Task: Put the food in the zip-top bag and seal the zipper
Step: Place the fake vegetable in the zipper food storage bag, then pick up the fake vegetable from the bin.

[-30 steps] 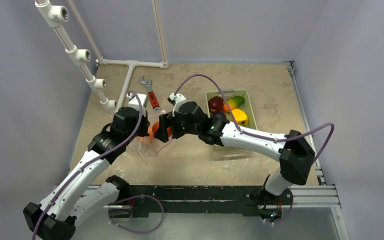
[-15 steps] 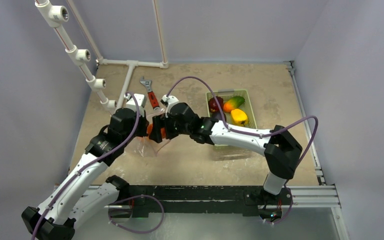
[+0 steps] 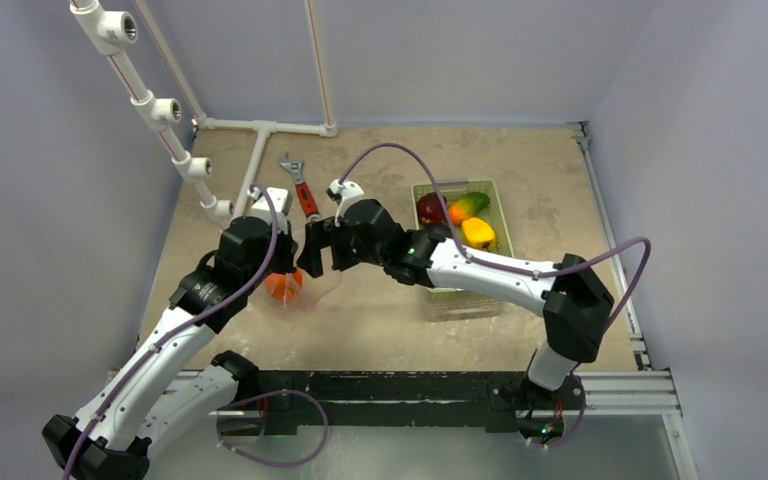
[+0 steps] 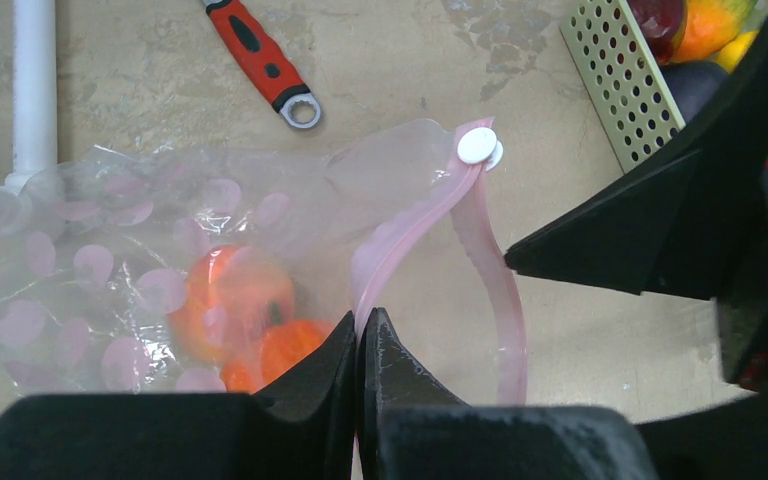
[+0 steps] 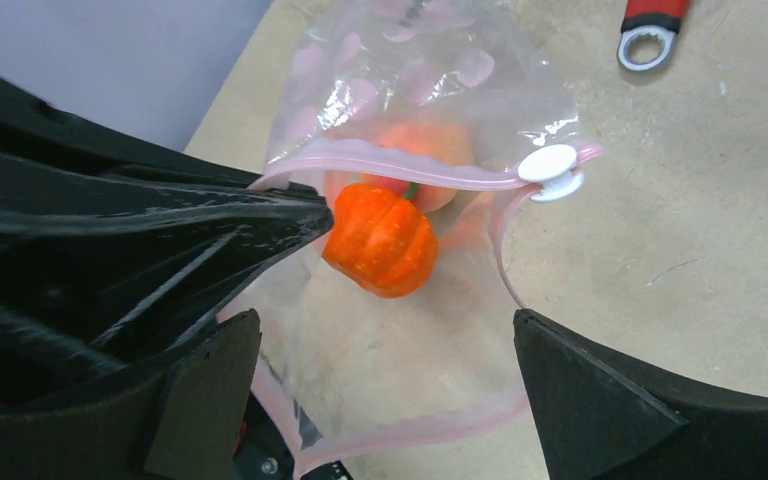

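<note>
The clear zip-top bag (image 3: 295, 288) lies on the table with its mouth held open. My left gripper (image 4: 360, 335) is shut on the near side of the pink zipper strip (image 4: 410, 225); its white slider (image 4: 477, 145) sits at the far end. An orange pumpkin-like piece (image 5: 380, 240) and a second orange piece (image 4: 228, 292) lie inside the bag. My right gripper (image 5: 385, 318) is open and empty just above the bag's mouth. More food stays in the pale green basket (image 3: 428, 185): a red tomato (image 3: 432, 208), an orange-green piece (image 3: 468, 205) and a yellow pepper (image 3: 478, 232).
A red-handled wrench (image 3: 303, 190) lies just beyond the bag, also in the left wrist view (image 4: 260, 60). White pipes (image 3: 260, 150) run along the back left. My right arm passes over the basket's near end.
My right gripper held the orange pumpkin piece at the bag's mouth; it has opened, and the piece now lies inside the bag. My left gripper keeps its hold on the strip.
</note>
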Robot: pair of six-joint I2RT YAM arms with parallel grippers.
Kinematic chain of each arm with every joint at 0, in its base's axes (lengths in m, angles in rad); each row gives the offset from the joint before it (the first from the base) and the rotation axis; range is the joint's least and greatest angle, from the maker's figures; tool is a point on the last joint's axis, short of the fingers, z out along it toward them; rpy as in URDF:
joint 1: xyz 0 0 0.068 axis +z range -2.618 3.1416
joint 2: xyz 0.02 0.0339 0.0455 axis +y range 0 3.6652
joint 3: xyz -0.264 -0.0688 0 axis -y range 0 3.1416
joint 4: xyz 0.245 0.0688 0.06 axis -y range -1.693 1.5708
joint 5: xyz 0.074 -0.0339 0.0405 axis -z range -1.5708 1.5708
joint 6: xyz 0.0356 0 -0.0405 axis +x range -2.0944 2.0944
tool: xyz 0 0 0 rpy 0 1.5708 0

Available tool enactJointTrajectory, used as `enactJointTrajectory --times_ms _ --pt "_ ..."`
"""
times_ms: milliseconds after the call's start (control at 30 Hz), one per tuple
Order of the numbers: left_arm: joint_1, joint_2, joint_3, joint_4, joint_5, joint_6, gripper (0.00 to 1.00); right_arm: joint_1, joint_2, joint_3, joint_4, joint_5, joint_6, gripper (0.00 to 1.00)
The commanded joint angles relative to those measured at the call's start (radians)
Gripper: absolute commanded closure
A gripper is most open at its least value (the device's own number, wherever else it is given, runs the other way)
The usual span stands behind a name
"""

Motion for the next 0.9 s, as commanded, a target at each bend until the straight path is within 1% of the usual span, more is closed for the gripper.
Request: enactJointTrajectory --times_ms 0,333,467,600,867 --pt "-0.003 -0.008 -0.002 0.049 -0.010 0.010 1.00 0.005 -0.113 0.032 -0.037 0.060 0.022 0.01" --pt "-0.003 -0.004 -0.002 0.048 -0.008 0.009 1.00 0.001 -0.258 0.016 -0.207 0.315 0.070 0.01" --pt "-0.003 -0.003 -0.003 0.046 -0.008 0.009 1.00 -0.022 -0.304 0.007 -0.281 0.382 0.082 0.01" --pt "-0.002 -0.003 -0.003 0.045 -0.008 0.008 1.00 -0.079 -0.347 -0.022 -0.316 0.401 0.084 0.01" --pt "-0.003 -0.006 -0.003 0.044 -0.012 0.006 1.00 -0.251 -0.397 -0.102 -0.374 0.427 0.083 0.01"
